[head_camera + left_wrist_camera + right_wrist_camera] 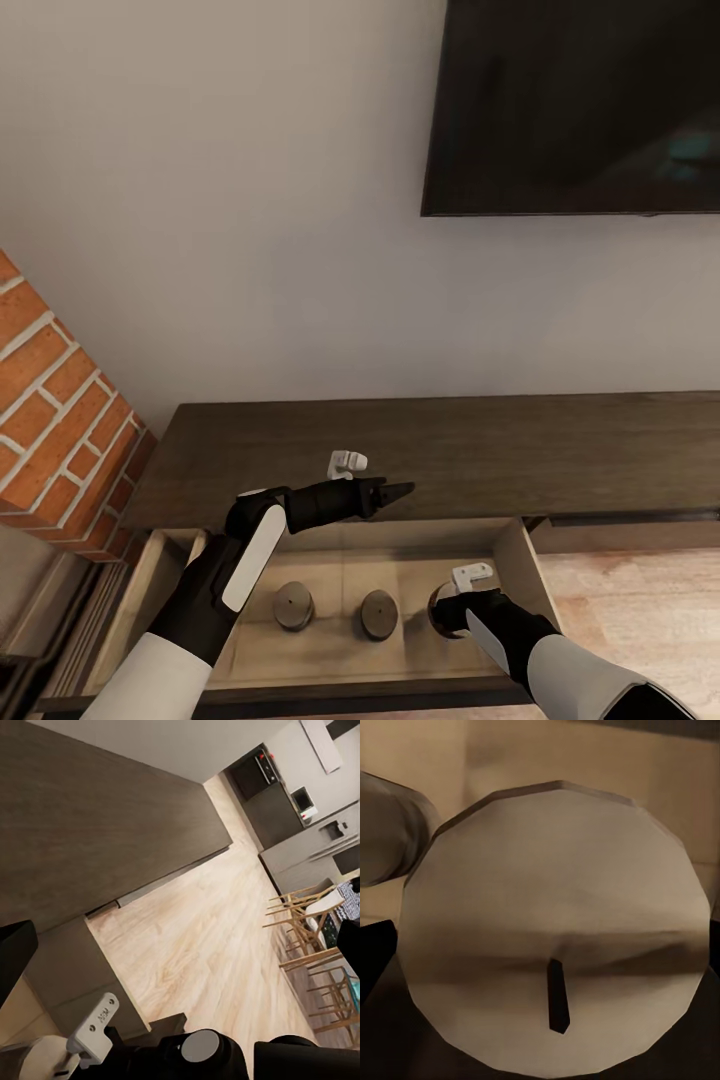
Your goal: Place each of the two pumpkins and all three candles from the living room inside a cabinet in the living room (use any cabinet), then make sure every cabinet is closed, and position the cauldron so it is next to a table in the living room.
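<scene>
The dark-brown cabinet (500, 450) runs along the wall, and its left drawer (345, 570) is pulled out, showing a pale wood floor. Two candles (294, 605) (379, 613) stand upright inside it. My right gripper holds a third candle (436, 612) (555, 915) over the drawer's right end, its pale top and dark wick close up in the right wrist view. My right gripper (446, 614) (547, 952) has one finger on each side of this candle. My left gripper (398, 490) (184, 952) hovers open and empty over the cabinet's front edge. The pumpkins and the cauldron are out of view.
A red brick fireplace (60, 400) stands just left of the cabinet. A dark TV (580, 100) hangs on the wall above. Light wooden floor (640, 600) lies to the right of the drawer. Wooden chairs (315, 937) and kitchen units appear far off in the left wrist view.
</scene>
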Available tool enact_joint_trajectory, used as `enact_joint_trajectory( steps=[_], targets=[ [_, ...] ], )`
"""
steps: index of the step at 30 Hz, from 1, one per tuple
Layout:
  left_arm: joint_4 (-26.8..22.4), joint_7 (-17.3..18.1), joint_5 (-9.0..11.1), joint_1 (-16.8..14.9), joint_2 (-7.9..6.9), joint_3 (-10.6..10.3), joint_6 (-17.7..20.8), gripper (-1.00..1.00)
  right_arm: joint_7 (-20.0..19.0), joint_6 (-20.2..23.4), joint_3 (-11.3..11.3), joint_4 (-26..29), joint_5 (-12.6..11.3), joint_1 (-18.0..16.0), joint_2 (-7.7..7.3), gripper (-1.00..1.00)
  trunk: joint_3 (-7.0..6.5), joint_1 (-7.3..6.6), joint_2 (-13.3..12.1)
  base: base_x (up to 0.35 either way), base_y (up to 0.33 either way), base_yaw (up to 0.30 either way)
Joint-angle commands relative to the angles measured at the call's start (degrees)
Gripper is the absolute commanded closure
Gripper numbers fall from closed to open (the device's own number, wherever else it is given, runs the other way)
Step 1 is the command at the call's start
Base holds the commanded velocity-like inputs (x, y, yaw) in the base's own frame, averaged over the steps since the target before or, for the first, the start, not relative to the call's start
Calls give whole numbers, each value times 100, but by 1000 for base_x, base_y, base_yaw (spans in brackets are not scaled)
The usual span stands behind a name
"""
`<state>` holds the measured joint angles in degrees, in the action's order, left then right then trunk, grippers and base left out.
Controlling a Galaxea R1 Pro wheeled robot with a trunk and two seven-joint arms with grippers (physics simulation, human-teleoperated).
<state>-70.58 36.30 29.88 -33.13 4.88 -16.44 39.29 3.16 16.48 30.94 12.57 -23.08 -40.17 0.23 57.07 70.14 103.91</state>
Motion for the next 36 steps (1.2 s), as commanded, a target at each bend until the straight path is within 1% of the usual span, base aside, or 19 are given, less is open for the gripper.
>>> enact_joint_trajectory(
  steps=[1,4,36],
  targets=[
    [0,0,0,0,-1,0,0,-100,0,1,0,0,-4,0,1,-100,0,0,0,0,0,0],
    [0,0,0,0,-2,0,0,-100,0,-1,0,0,-4,0,1,-100,0,0,0,0,0,0],
    [9,-3,0,0,4,3,0,-100,9,-2,0,0,-4,0,3,-100,-574,-703,-1283,0,0,0]
  ],
)
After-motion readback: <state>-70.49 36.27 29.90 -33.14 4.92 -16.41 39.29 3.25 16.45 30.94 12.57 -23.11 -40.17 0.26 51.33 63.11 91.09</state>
